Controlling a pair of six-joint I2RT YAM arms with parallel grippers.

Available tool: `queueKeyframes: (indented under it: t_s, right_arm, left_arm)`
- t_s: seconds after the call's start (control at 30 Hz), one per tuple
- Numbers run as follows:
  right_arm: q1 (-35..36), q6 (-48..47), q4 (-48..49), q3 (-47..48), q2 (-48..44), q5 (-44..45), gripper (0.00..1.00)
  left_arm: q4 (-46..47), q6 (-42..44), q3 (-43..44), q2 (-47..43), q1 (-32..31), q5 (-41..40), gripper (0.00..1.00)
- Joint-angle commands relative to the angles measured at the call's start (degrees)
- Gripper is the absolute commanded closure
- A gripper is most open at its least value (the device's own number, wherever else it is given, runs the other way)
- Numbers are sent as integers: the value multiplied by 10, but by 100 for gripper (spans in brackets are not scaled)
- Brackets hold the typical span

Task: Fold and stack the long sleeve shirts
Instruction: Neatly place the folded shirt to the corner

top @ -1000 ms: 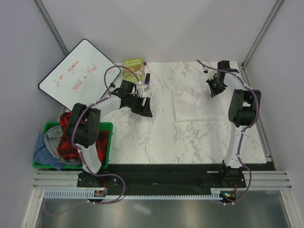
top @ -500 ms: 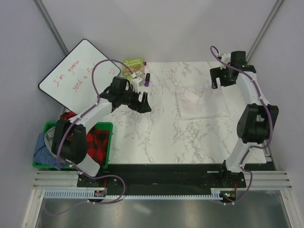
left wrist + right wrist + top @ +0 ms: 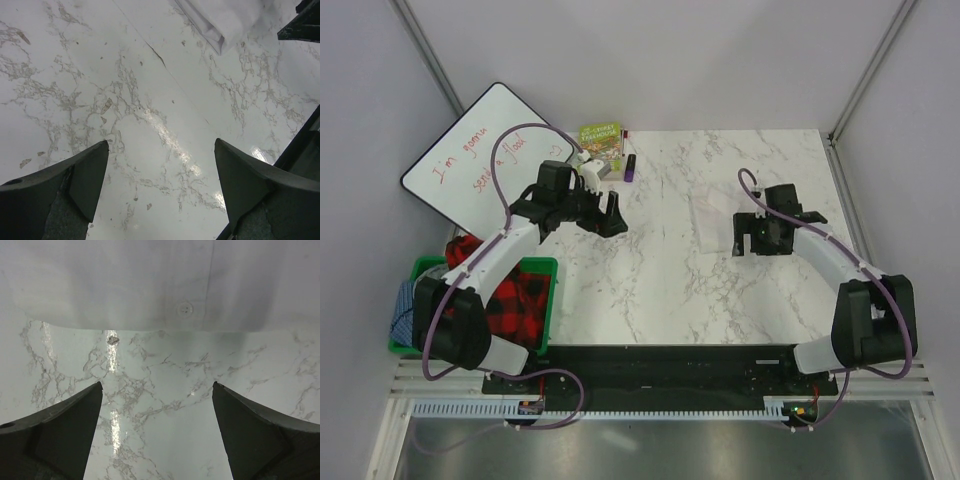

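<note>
**Both jaws spread, white shirt ahead of the right pair**

The left gripper [image 3: 609, 214] is over the bare marble table [image 3: 650, 290], its jaws wide apart with nothing between them. To its left sit a green bin [image 3: 542, 312] holding red plaid cloth [image 3: 523, 290], and a whiteboard [image 3: 480, 150]. A green book [image 3: 602, 143] lies just off its side. The folded white shirt [image 3: 225, 20] lies well ahead of these jaws. The right gripper [image 3: 157, 387] also has its jaws spread and empty. The shirt's edge, with a button [image 3: 185, 308], lies just beyond its fingertips.
</note>
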Motion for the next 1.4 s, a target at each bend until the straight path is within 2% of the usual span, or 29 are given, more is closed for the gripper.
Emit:
queueKeyframes:
  t_s: [0.0,0.2,0.57,0.83,1.0,1.13,1.37]
  right_arm:
    - [46,104,101,-29,9,80,2]
    - [120,167,151,-51,44,126,2]
    - [139,245,165,0,154,170,2]
    - [89,214,193,74,208,167,2]
    - [35,134,183,148,266,147,2]
    - [3,112,191,175,309,131,2]
    - [-7,143,196,266,361,108,2]
  left_arm:
    - [-6,-8,-1,-18,12,-16,7]
    - [-9,-14,1,-19,20,-17,7]
    - [-10,-27,10,-14,26,-8,6]
    - [-14,-20,6,-19,36,-5,6]
    - [-12,-19,5,-16,44,-2,6]
    - [-8,-19,3,-15,48,-1,6]
    - [-1,-21,2,-3,56,5,6]
